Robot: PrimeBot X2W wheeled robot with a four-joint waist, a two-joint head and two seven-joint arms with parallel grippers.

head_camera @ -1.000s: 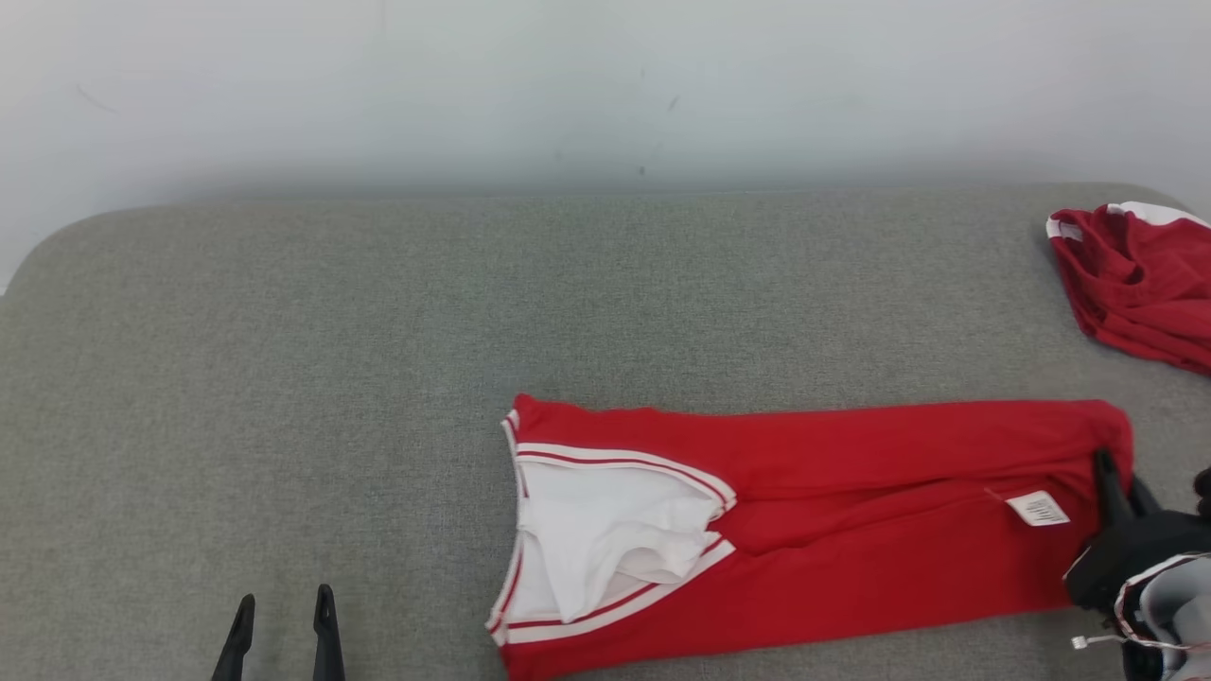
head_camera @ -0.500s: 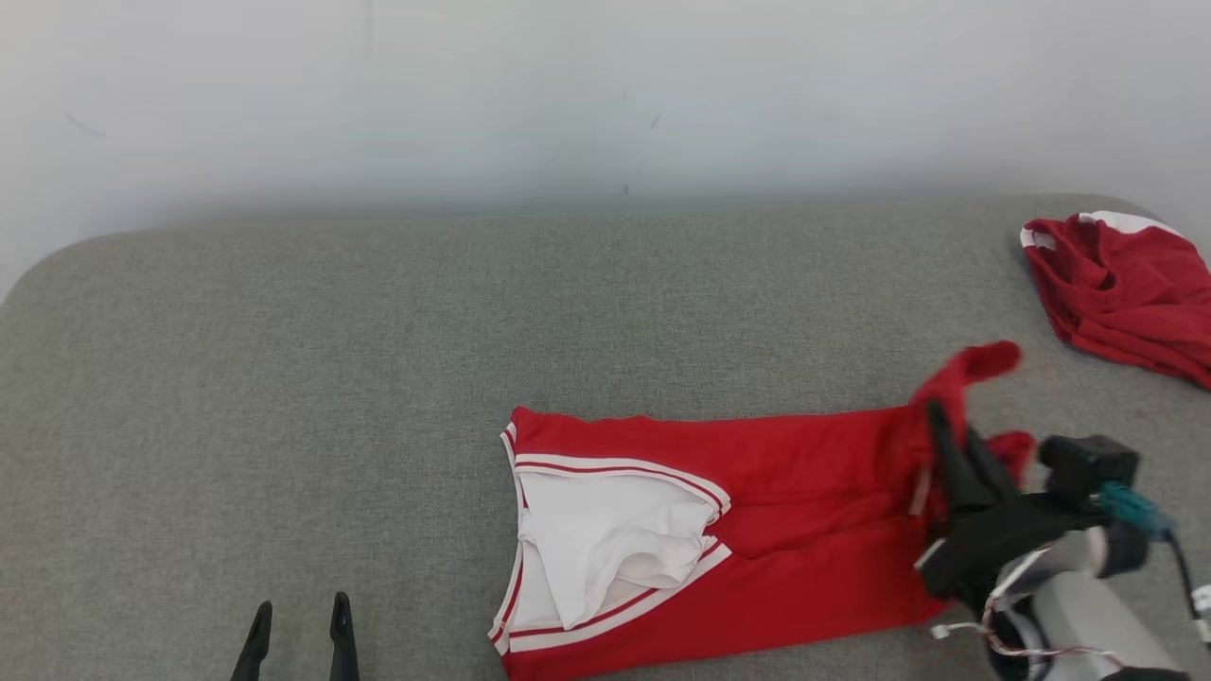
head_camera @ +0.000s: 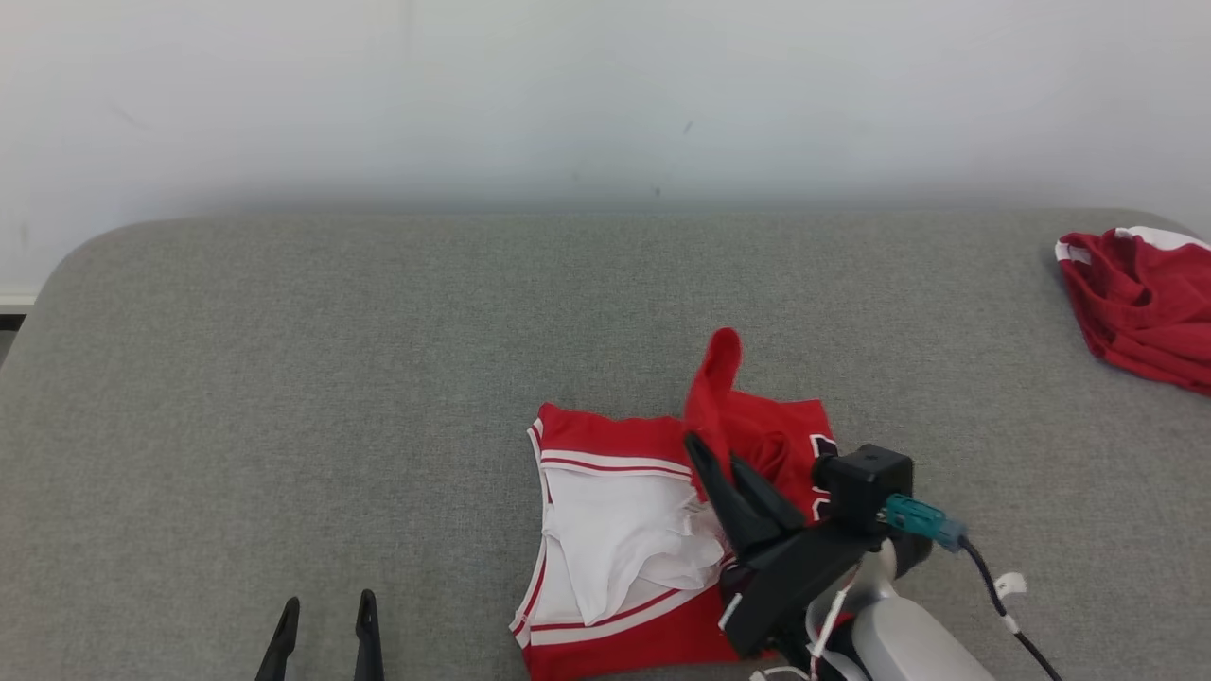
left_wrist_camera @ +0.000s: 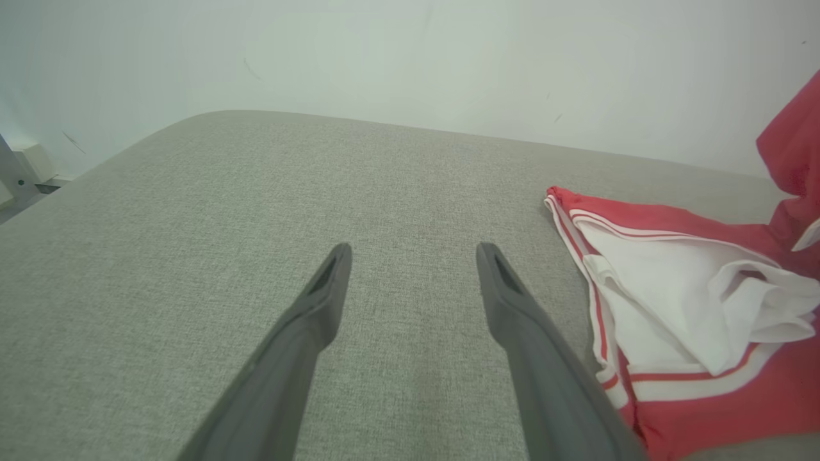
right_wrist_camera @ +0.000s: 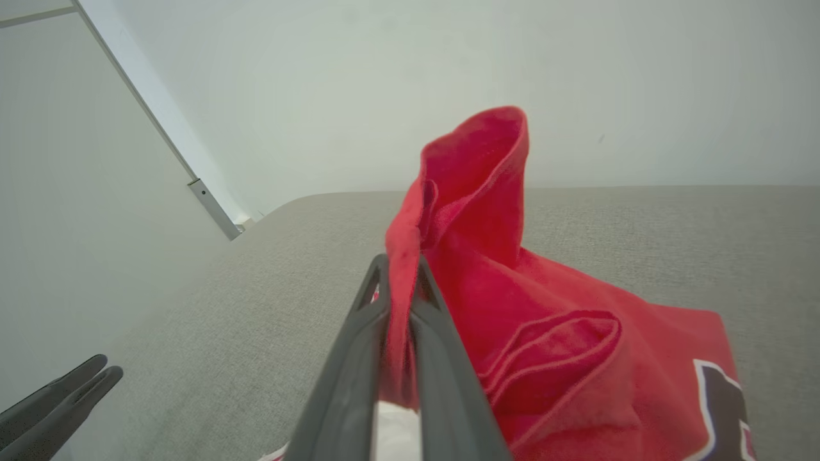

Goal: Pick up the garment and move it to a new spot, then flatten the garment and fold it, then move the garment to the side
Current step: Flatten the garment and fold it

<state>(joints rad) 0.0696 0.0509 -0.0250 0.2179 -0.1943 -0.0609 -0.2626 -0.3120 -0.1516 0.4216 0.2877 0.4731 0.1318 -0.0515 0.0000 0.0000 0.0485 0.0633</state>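
Note:
The garment (head_camera: 615,530), a red jersey with white trim and a white inner layer, lies on the grey surface, folded back over itself toward its neckline. My right gripper (head_camera: 717,462) is shut on its red hem, holding a flap of cloth upright above the neckline; the right wrist view shows the cloth (right_wrist_camera: 474,211) pinched between the right gripper's (right_wrist_camera: 400,269) fingers. My left gripper (head_camera: 324,610) stands open near the front edge, left of the garment. The left wrist view shows the left gripper (left_wrist_camera: 413,256) with nothing between its fingers and the garment (left_wrist_camera: 672,307) to its right.
A second red and white garment (head_camera: 1140,307) lies crumpled at the far right of the grey padded surface (head_camera: 331,378). A pale wall (head_camera: 605,95) rises behind it. A cable (head_camera: 1003,596) trails from my right wrist.
My right gripper has carried the garment's hem leftward across the jersey, folding the long red body over toward the neckline. The head camera has shifted slightly. The left gripper stays open in place.

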